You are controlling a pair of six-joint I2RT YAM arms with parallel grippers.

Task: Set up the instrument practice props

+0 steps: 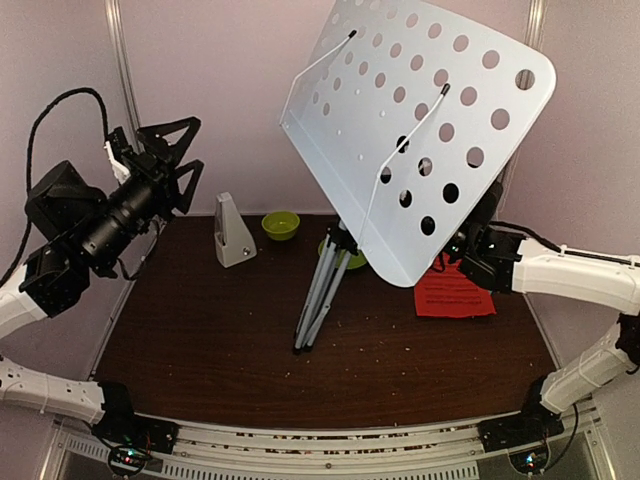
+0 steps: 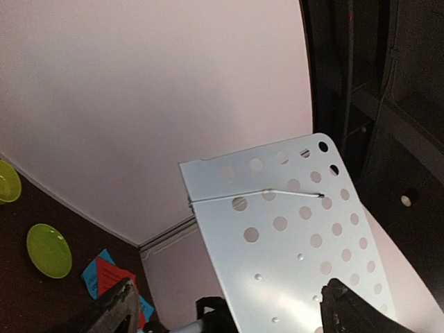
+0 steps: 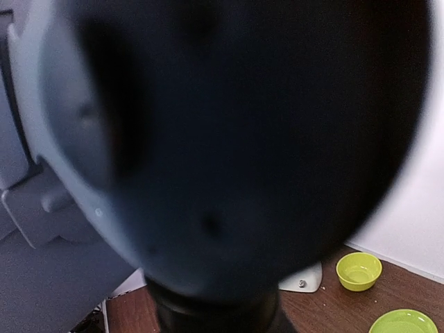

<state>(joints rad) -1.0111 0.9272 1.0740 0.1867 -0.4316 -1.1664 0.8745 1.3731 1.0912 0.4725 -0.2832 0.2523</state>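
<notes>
Tilted pale grey perforated music-stand desk (image 1: 420, 150) atop grey folding tripod (image 1: 322, 288) on dark tabletop (image 1: 200, 340), left gripper (image 1: 175, 160) well apart — spread wide, empty, right gripper (image 1: 468, 243) behind desk's lower edge — state cannot be told

No word, number, brand or sign can be read in any of the three views. The red music sheet (image 1: 455, 292) carries rows of dark print, seen from the top camera and again from the left wrist camera, but the lines are too small and blurred to make out; the blue music sheet (image 2: 92, 279) showing at its edge offers nothing legible
</notes>
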